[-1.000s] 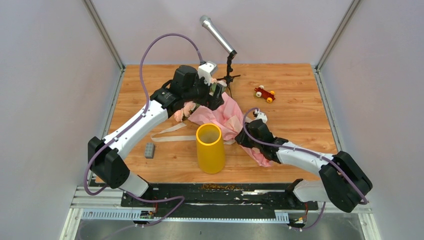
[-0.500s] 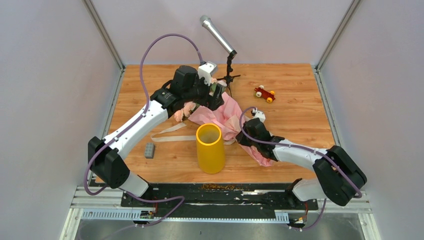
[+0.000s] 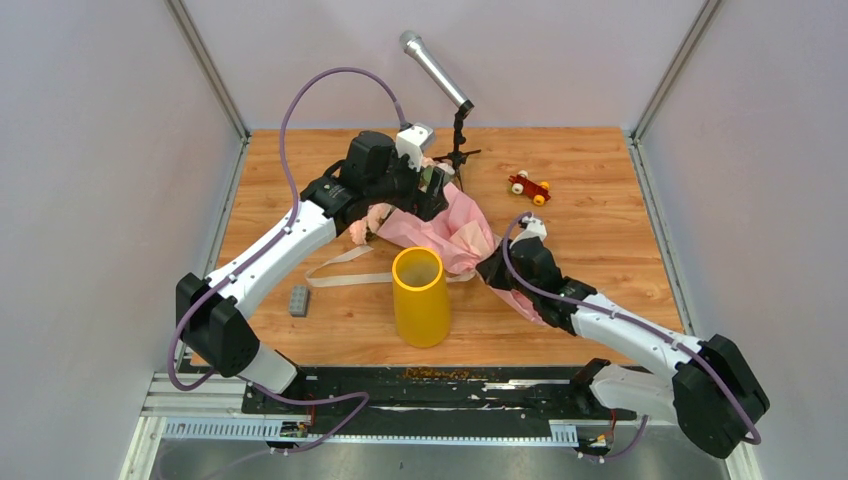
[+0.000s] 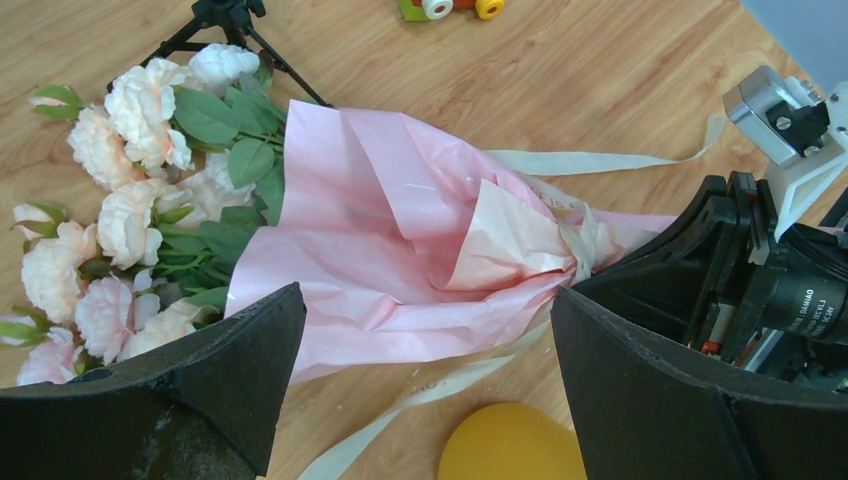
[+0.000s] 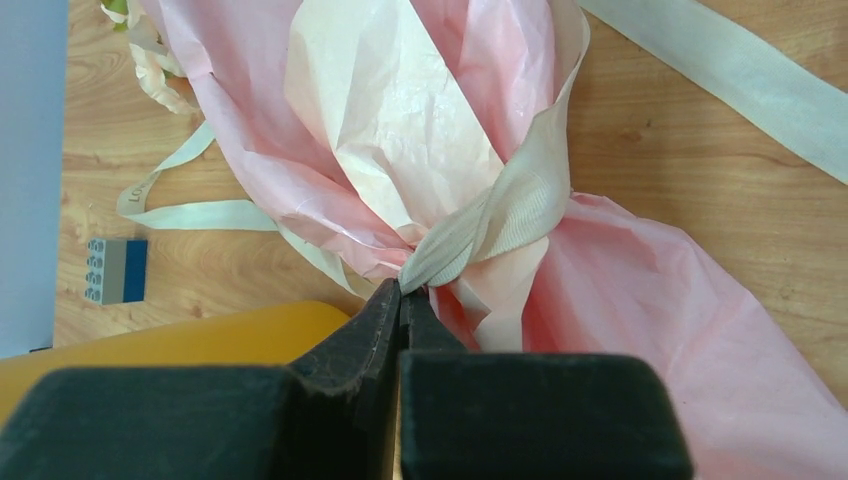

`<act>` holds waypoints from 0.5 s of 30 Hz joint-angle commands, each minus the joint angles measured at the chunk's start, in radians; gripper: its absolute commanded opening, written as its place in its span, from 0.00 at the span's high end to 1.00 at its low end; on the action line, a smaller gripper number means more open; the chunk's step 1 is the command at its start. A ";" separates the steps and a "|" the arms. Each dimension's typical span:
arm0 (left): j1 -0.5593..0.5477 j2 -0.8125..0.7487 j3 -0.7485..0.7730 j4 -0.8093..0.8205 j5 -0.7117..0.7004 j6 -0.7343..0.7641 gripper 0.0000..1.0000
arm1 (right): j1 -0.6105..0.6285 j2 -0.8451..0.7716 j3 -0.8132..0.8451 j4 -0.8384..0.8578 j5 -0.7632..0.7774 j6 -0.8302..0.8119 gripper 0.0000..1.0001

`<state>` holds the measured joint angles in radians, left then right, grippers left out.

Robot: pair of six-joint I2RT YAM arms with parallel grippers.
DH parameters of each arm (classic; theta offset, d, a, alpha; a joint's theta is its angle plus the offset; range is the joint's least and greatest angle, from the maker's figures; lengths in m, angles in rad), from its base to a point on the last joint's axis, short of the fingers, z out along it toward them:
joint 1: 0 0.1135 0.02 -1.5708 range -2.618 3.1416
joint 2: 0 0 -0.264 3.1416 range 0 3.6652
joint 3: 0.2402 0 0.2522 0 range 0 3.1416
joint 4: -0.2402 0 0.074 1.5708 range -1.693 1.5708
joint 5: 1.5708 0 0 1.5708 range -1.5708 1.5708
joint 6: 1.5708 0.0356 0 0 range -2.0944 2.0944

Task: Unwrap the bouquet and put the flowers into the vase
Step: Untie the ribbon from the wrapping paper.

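The bouquet (image 3: 455, 222) lies on the table behind the yellow vase (image 3: 420, 296), its pale pink paper (image 4: 400, 230) tied with a beige ribbon (image 5: 505, 215). The flowers (image 4: 130, 200), pink and peach roses with green leaves, show at its left end. My right gripper (image 5: 402, 290) is shut on the ribbon at the knot, right of the vase (image 5: 170, 345) in the top view (image 3: 492, 267). Over the bouquet's upper part hangs my left gripper (image 4: 425, 300), open and holding nothing. Part of the vase's rim (image 4: 510, 448) shows below it.
A microphone (image 3: 436, 70) on a small black tripod (image 3: 459, 152) stands at the back. A red toy car (image 3: 529, 187) sits back right. A small grey block (image 3: 299, 300) lies left of the vase. Loose ribbon tails (image 3: 345, 272) trail across the wood.
My right gripper has closed onto the ribbon at the knot, and has risen a little. The left arm has not moved.
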<state>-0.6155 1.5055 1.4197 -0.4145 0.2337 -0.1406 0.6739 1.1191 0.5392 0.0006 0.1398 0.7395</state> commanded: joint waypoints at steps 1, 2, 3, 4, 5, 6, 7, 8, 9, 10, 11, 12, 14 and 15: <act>0.001 -0.030 0.004 0.036 0.008 -0.007 0.00 | 0.006 -0.041 -0.036 -0.013 -0.021 0.014 1.00; 0.001 -0.029 0.005 0.036 0.006 -0.007 0.00 | 0.006 -0.047 -0.045 -0.010 -0.033 0.011 1.00; 0.001 -0.028 0.004 0.036 0.005 -0.007 0.00 | 0.005 -0.058 -0.056 0.029 -0.045 0.007 1.00; 0.000 -0.026 0.004 0.036 0.005 -0.007 0.00 | 0.006 -0.066 -0.069 0.058 -0.062 0.000 1.00; 0.001 -0.025 0.004 0.036 0.006 -0.007 0.00 | 0.005 -0.075 -0.081 0.079 -0.077 -0.008 0.99; 0.001 -0.021 0.004 0.035 0.008 -0.007 0.00 | 0.006 -0.080 -0.088 0.093 -0.090 -0.014 0.99; 0.001 -0.019 0.004 0.034 0.012 -0.007 0.00 | 0.006 -0.082 -0.091 0.104 -0.105 -0.032 0.98; 0.001 -0.016 0.005 0.033 0.016 -0.007 0.00 | 0.006 -0.078 -0.090 0.100 -0.114 -0.049 0.97; 0.001 -0.015 0.006 0.033 0.019 -0.007 0.00 | 0.006 -0.074 -0.087 0.089 -0.116 -0.062 0.97; 0.000 -0.013 0.006 0.034 0.022 -0.006 0.00 | 0.006 -0.068 -0.086 0.076 -0.111 -0.071 0.97; 0.001 -0.012 0.006 0.033 0.022 -0.005 0.00 | 0.005 -0.064 -0.086 0.060 -0.102 -0.075 0.97; 0.002 -0.012 0.006 0.033 0.020 -0.005 0.00 | 0.006 -0.057 -0.088 0.039 -0.086 -0.075 0.97; 0.001 -0.011 0.006 0.031 0.017 -0.004 0.00 | 0.005 -0.046 -0.088 0.005 -0.048 -0.070 0.97; 0.002 -0.009 0.006 0.032 0.017 -0.004 0.00 | 0.005 -0.040 -0.090 -0.032 -0.035 -0.068 0.97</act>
<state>-0.6155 1.5055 1.4197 -0.4145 0.2379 -0.1432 0.6739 1.0676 0.4454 0.0074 0.0628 0.6941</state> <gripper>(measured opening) 0.997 0.026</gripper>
